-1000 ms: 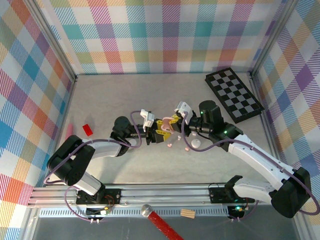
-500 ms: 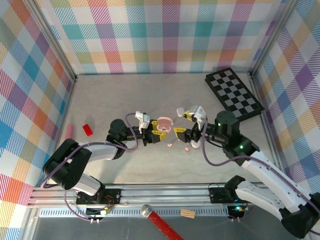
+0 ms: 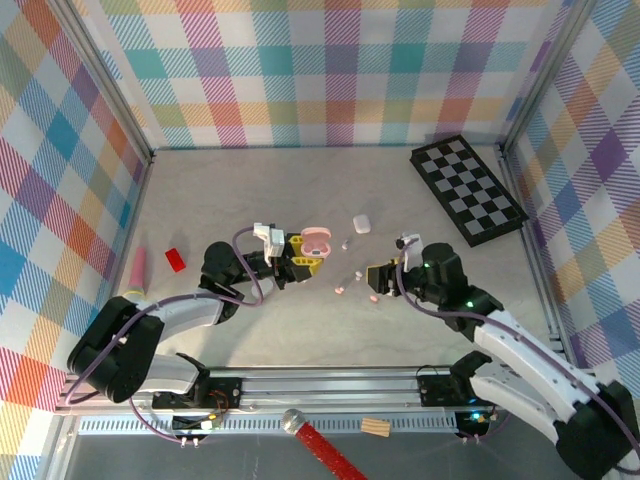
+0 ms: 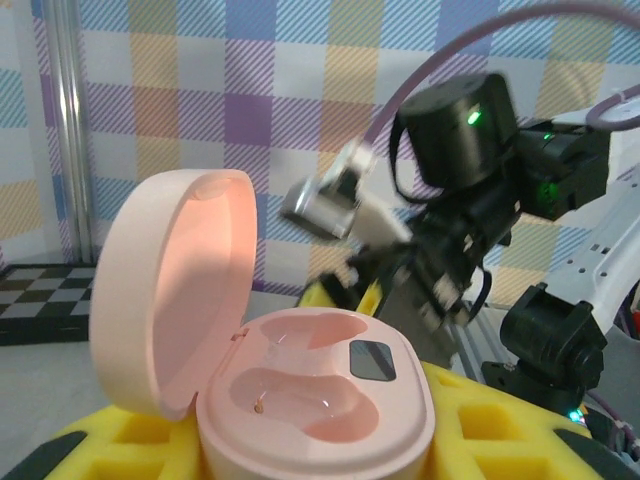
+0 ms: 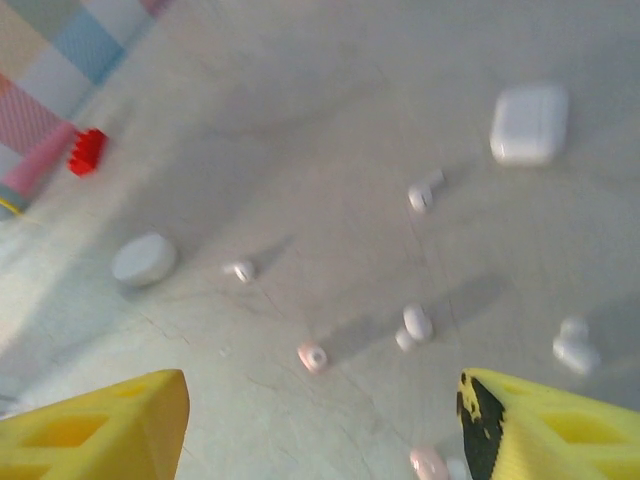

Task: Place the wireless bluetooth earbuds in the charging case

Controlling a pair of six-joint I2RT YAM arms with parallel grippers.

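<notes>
A: What is the left gripper point(image 3: 303, 252) doing?
B: Its yellow pads are clamped on a pink charging case point(image 4: 315, 400), whose lid stands hinged open.
A: Where are the earbuds point(image 5: 413, 322)?
B: Loose on the table point(image 3: 250, 180) to the right of that case. They are white and pale pink buds, lying apart from each other. A white case point(image 3: 361, 223) also lies to its right.
A: And the right gripper point(image 3: 380, 272)?
B: Further right of the pink case, well above the table, with its jaws wide apart.
</notes>
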